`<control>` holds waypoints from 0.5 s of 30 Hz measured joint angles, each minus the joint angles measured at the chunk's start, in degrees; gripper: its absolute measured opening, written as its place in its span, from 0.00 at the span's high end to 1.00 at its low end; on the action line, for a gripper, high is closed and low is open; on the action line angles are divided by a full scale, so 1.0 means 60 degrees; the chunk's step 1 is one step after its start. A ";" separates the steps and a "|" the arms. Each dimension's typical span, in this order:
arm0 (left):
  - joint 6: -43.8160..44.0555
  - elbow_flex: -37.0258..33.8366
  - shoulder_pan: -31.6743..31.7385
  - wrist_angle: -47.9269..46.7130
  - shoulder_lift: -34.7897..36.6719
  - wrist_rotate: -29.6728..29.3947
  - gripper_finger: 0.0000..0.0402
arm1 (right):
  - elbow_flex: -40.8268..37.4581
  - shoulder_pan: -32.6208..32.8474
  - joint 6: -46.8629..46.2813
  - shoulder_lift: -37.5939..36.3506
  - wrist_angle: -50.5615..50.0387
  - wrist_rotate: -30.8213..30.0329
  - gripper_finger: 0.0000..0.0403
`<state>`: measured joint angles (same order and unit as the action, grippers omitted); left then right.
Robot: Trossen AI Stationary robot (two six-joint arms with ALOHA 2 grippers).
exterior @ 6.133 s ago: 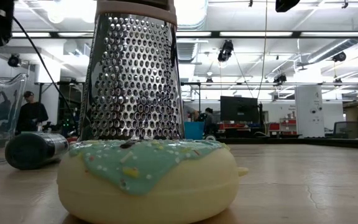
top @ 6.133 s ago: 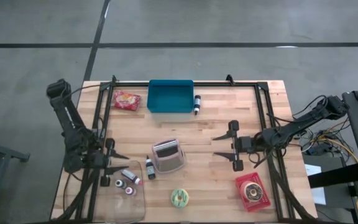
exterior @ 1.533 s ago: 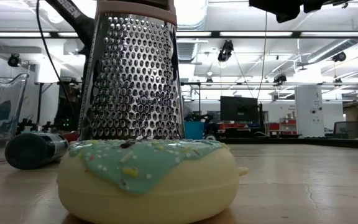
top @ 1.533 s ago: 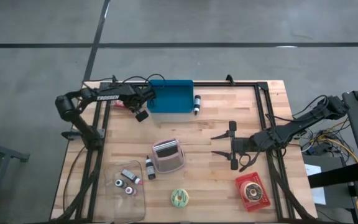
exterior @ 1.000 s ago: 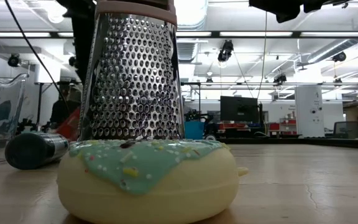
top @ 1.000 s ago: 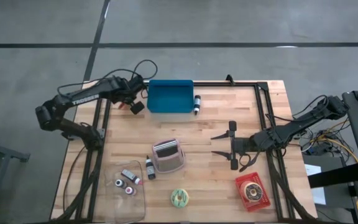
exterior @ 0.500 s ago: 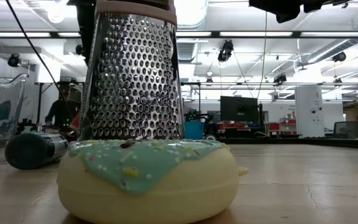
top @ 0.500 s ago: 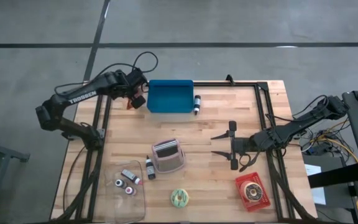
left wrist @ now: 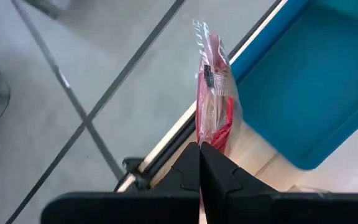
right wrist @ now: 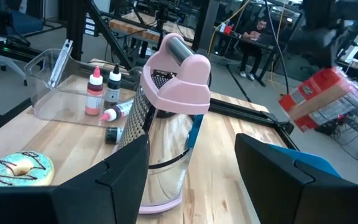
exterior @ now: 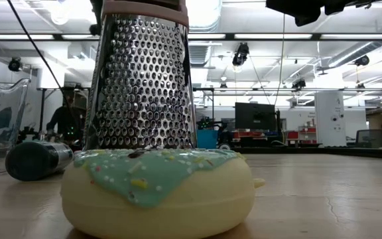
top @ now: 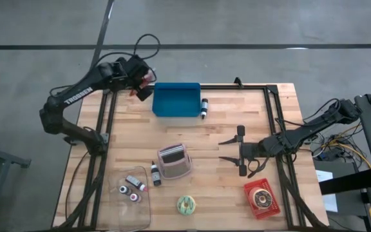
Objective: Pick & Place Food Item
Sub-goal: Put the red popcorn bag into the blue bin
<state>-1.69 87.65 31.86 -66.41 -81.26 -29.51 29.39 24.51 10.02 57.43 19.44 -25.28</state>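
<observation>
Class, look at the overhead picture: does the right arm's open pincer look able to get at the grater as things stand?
Probably yes. The right pincer stands open beside the grater, facing it, with only bare table between them.

Two hands: left hand (top: 142, 82), right hand (top: 232, 149). One red snack packet (left wrist: 214, 111), one blue bin (top: 176, 100), one grater (top: 173, 161), two doughnuts (top: 187, 205), one clear tray (top: 131, 209).

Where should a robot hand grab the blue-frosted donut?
Probably from straight above, fingers closing across the outer sides of the donut. It lies flat on the table, round and low, with clear wood all around, so either way across works. The open right gripper is nearest.
</observation>
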 joint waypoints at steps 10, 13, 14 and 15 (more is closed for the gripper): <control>-0.1008 0.1806 -0.0100 0.0558 -0.2177 0.0711 1.00 | -0.0044 0.0000 -0.0018 0.0000 -0.0007 -0.0004 0.43; -0.1336 0.2499 -0.0180 0.0558 -0.2925 0.0970 1.00 | -0.0062 0.0000 -0.0018 0.0000 -0.0037 -0.0004 0.43; -0.1453 0.2716 -0.0225 0.0553 -0.3166 0.1000 1.00 | -0.0062 0.0000 -0.0018 0.0000 -0.0071 -0.0004 0.43; -0.1569 0.2956 -0.0265 0.0531 -0.3402 0.1022 1.00 | -0.0062 0.0000 -0.0018 0.0000 -0.0112 -0.0004 0.43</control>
<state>-11.11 105.39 30.26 -63.22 -101.67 -23.38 29.02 24.51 9.91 57.43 18.77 -25.30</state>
